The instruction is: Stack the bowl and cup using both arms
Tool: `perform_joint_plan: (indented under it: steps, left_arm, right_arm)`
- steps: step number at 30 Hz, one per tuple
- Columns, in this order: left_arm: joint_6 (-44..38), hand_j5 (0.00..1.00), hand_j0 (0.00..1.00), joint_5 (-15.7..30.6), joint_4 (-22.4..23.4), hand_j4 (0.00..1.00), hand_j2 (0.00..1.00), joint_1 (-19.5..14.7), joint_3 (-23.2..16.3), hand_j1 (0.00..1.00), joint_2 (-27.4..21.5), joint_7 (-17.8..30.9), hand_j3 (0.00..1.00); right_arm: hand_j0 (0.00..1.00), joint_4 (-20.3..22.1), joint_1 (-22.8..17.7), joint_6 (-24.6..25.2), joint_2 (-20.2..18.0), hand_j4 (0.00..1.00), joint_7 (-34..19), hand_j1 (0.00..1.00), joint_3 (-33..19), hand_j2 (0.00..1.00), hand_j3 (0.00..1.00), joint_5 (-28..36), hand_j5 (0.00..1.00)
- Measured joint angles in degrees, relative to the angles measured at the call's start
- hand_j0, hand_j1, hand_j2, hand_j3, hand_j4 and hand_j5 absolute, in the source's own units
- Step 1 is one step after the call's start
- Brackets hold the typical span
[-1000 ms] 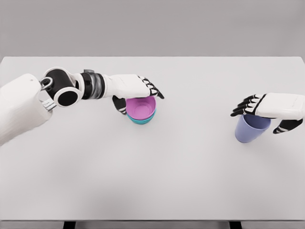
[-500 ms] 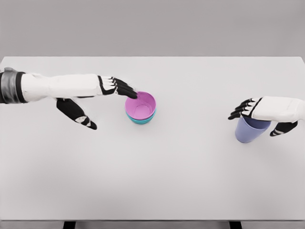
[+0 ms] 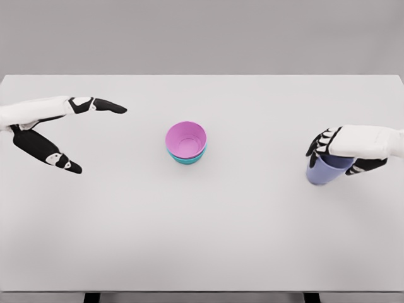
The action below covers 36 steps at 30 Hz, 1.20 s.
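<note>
Right hand point(image 3: 353, 146) w/ fingers point(image 3: 320, 141) clamped on the lilac plastic cup point(image 3: 323, 170), tilted, at the white desk's point(image 3: 252, 240) right side. Target, a pink plastic bowl point(image 3: 186, 139) nested in a teal bowl point(image 3: 187, 159), lies well apart to the cup's left, mid-desk. Left hand point(image 3: 44, 123) empty, fingers spread, near left edge. No labels or writing visible.

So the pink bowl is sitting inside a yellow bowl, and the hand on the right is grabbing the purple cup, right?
Almost. The bowl underneath is teal, not yellow. The head view shows the pink bowl nested inside it, and the right hand is indeed closed on the purple cup.
</note>
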<state>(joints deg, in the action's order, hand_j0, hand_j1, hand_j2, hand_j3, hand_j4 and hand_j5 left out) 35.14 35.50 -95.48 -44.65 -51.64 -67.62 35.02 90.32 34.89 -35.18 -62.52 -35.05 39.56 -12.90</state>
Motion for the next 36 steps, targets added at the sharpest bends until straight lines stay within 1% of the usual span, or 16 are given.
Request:
perform_joint_plan:
  steps: [5, 8, 12, 13, 15, 19, 27, 32, 36]
  left_arm:
    - [0.0, 1.0, 1.0, 0.1, 0.1, 1.0, 1.0, 0.0, 0.1, 1.0, -0.1, 0.0, 1.0]
    - [0.0, 1.0, 1.0, 0.1, 0.1, 1.0, 1.0, 0.1, 0.1, 1.0, -0.1, 0.0, 1.0]
    - [0.0, 1.0, 1.0, 0.1, 0.2, 1.0, 1.0, 0.1, 0.1, 1.0, 0.0, 0.0, 1.0]
    - [0.0, 1.0, 1.0, 0.1, 0.2, 1.0, 1.0, 0.1, 0.1, 1.0, 0.0, 0.0, 1.0]
    - [0.0, 1.0, 1.0, 0.1, 0.3, 1.0, 1.0, 0.1, 0.1, 1.0, 0.1, 0.0, 1.0]
    - [0.0, 1.0, 1.0, 0.1, 0.4, 1.0, 1.0, 0.1, 0.1, 1.0, 0.2, 0.0, 1.0]
    - [0.0, 1.0, 1.0, 0.1, 0.4, 1.0, 1.0, 0.1, 0.1, 1.0, 0.2, 0.0, 1.0]
    - [0.0, 1.0, 1.0, 0.1, 0.4, 1.0, 1.0, 0.1, 0.1, 1.0, 0.2, 0.0, 1.0]
    - [0.0, 1.0, 1.0, 0.1, 0.4, 1.0, 1.0, 0.1, 0.1, 1.0, 0.2, 0.0, 1.0]
  right_arm:
    - [0.57, -0.5, 2.2, 0.0, 1.7, 0.57, 0.0, 0.57, -0.3, 0.57, 0.57, 0.1, 0.57]
    - [0.58, -1.3, 4.3, 0.0, 3.6, 0.58, 0.0, 0.58, -0.5, 0.58, 0.58, 0.1, 0.58]
    - [0.57, -2.1, 5.4, 0.0, 6.1, 0.57, 0.0, 0.57, -0.7, 0.57, 0.57, 0.1, 0.57]
    - [0.56, -2.1, 5.4, 0.0, 6.8, 0.56, 0.0, 0.56, -0.9, 0.56, 0.56, 0.1, 0.56]
    - [0.5, -2.2, 5.7, 0.0, 7.8, 0.5, 0.0, 0.5, -1.3, 0.5, 0.5, 0.1, 0.5]
    - [0.51, -2.1, 7.9, 0.0, 9.3, 0.51, 0.0, 0.51, -1.8, 0.51, 0.51, 0.1, 0.51]
    - [0.51, -2.0, 11.8, 0.0, 16.9, 0.51, 0.0, 0.51, -2.0, 0.51, 0.51, -1.0, 0.51]
    - [0.51, -1.8, 12.7, 0.0, 22.2, 0.51, 0.0, 0.51, -1.9, 0.51, 0.51, -1.8, 0.51]
    - [0.51, -1.8, 13.4, 0.0, 27.3, 0.51, 0.0, 0.51, -1.8, 0.51, 0.51, -3.6, 0.51]
